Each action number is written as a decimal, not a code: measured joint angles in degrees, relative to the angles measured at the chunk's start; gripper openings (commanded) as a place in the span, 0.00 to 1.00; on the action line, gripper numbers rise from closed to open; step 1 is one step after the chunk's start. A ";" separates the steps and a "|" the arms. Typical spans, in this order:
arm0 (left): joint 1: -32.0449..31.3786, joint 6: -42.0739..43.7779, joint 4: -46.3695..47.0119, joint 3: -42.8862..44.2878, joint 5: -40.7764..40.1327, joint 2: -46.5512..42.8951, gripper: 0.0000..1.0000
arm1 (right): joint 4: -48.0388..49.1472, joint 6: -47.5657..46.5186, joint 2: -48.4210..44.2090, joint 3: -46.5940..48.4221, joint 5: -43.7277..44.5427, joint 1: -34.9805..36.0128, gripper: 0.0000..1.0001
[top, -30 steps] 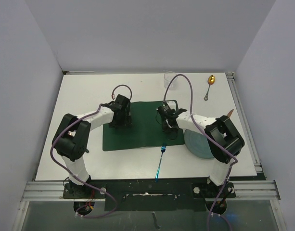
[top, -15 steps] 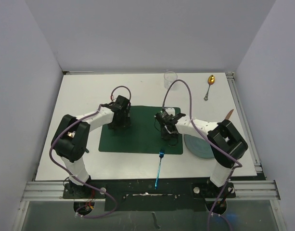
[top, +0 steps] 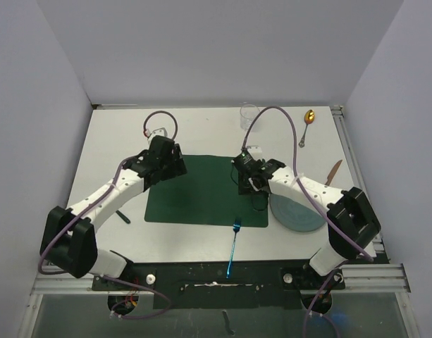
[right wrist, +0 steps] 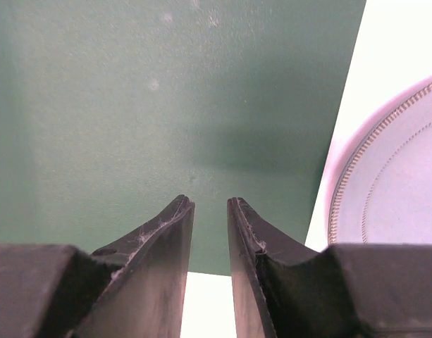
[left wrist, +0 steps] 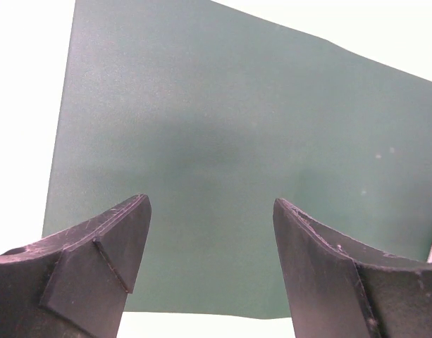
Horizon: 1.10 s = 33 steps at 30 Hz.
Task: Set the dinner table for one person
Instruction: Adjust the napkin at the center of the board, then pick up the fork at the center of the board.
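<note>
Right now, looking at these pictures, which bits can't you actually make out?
- Plate: overhead, the right arm covers part of it; the right wrist view cuts it at the frame edge.
- Placemat: overhead, the left pincer hides its far left corner.
- Small dark thing beside the left arm: too small overhead to identify.
- Glass: too small overhead to tell whether it holds anything.

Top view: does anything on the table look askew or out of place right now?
The blue fork lies tilted, head at the near edge of the green placemat, handle seemingly reaching past the near edge of the table. The plate sits off the mat, to its right. Nothing looks spilled.
</note>
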 measured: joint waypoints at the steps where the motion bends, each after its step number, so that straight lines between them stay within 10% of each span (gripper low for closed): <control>1: 0.02 -0.24 0.20 -0.42 0.04 -1.27 0.70 | 0.04 -0.13 -0.31 0.63 0.09 -0.11 0.29; 13: 0.00 -3.56 3.65 -11.23 12.76 -17.44 0.69 | 3.15 1.53 -6.54 -7.04 -6.62 3.17 0.42; 25: -1.68 -3.82 -1.03 -11.52 14.49 -25.14 0.66 | -10.32 15.30 -8.76 -5.51 -1.20 24.22 0.36; 33: -21.44 -6.54 -4.57 -11.52 8.70 -20.74 0.66 | -29.42 26.97 -7.41 4.81 13.14 24.52 0.35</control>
